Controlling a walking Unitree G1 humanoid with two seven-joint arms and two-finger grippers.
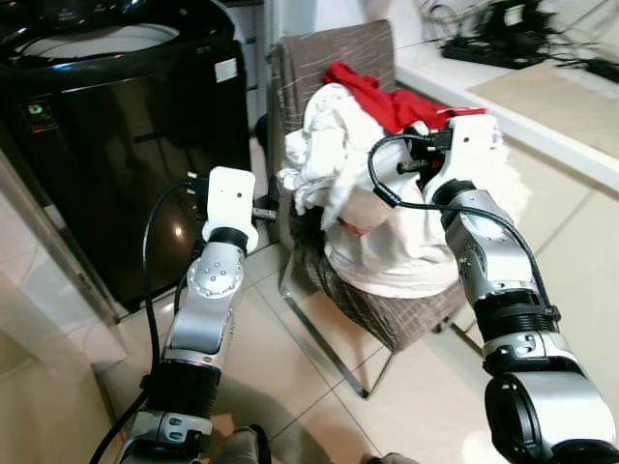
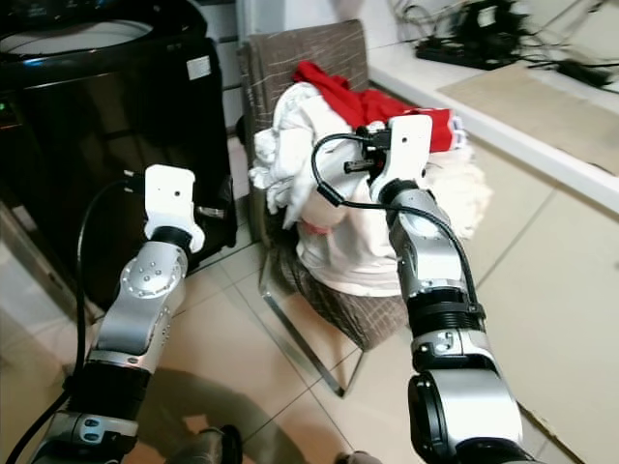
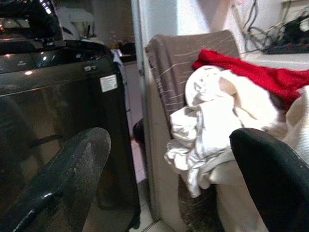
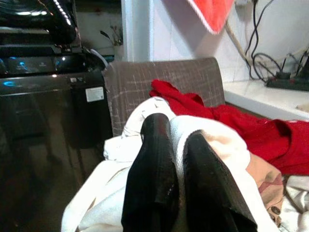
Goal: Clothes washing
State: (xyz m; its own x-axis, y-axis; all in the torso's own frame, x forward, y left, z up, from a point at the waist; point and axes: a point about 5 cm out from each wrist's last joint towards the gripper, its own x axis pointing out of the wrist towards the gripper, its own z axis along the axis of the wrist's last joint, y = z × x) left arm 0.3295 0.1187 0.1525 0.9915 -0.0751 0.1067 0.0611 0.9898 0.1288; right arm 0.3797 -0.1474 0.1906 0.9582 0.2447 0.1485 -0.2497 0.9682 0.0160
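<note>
A heap of laundry lies on a brown-grey chair [image 1: 334, 53]: white garments [image 1: 387, 242] under a red garment [image 1: 382, 97]. My right gripper [image 4: 177, 129] is at the top of the heap. It is shut on a fold of white garment [image 4: 181, 145], which shows between its two black fingers [image 4: 149, 169]. My left gripper [image 3: 169, 137] is open and holds nothing. It hangs in the gap between the chair's left side and the black top-loading washing machine [image 1: 126, 145]. The machine's lid is up and its pale drum rim [image 1: 92, 41] shows.
A white counter [image 1: 542, 106] runs along the right, with a power strip and tangled cables [image 1: 503, 39] at its far end. Pale floor tiles [image 1: 280, 367] lie between me and the chair. The chair's metal leg frame [image 1: 329, 353] juts toward me.
</note>
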